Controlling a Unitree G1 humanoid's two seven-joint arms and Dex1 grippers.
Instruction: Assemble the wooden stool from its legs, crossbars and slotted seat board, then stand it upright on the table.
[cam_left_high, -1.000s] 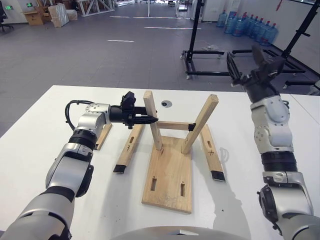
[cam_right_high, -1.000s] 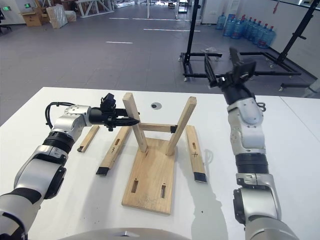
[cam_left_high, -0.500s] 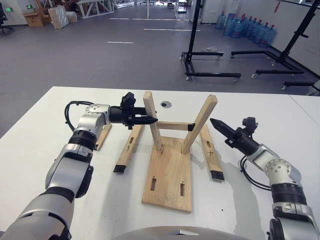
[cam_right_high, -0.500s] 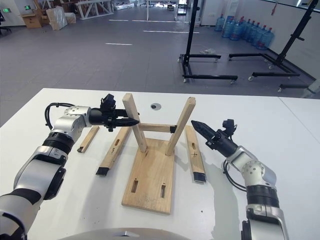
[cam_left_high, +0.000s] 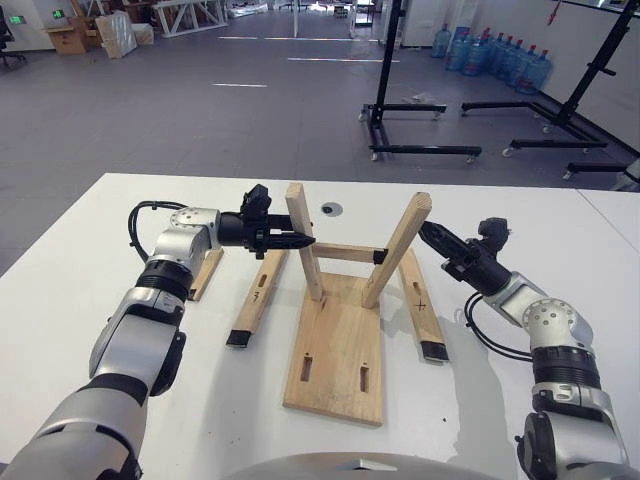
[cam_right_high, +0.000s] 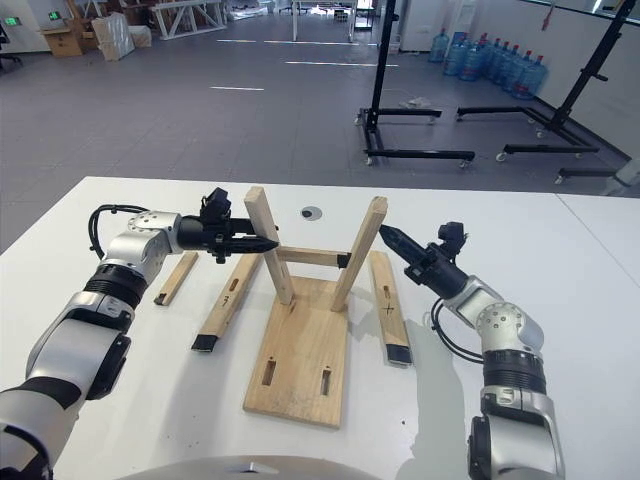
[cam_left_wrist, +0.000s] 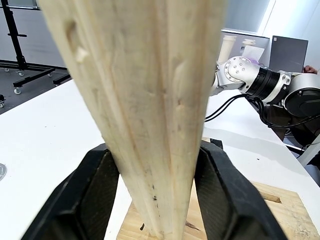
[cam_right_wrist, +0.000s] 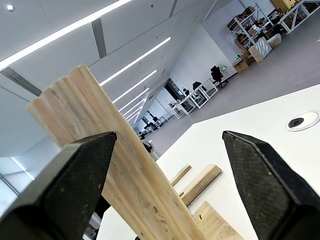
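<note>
A wide hall with a grey floor marked with white lines lies behind the white surface. Black wheeled racks stand to the right, with blue water bottles by the far wall and cardboard boxes far left. Long light strips cross the ceiling.

Large open industrial hall, workshop-lab type. Grey floor with painted white lines; black wheeled steel frames far right; blue water bottles beyond; cardboard boxes far left; white worktable near; strip ceiling lights.
</note>
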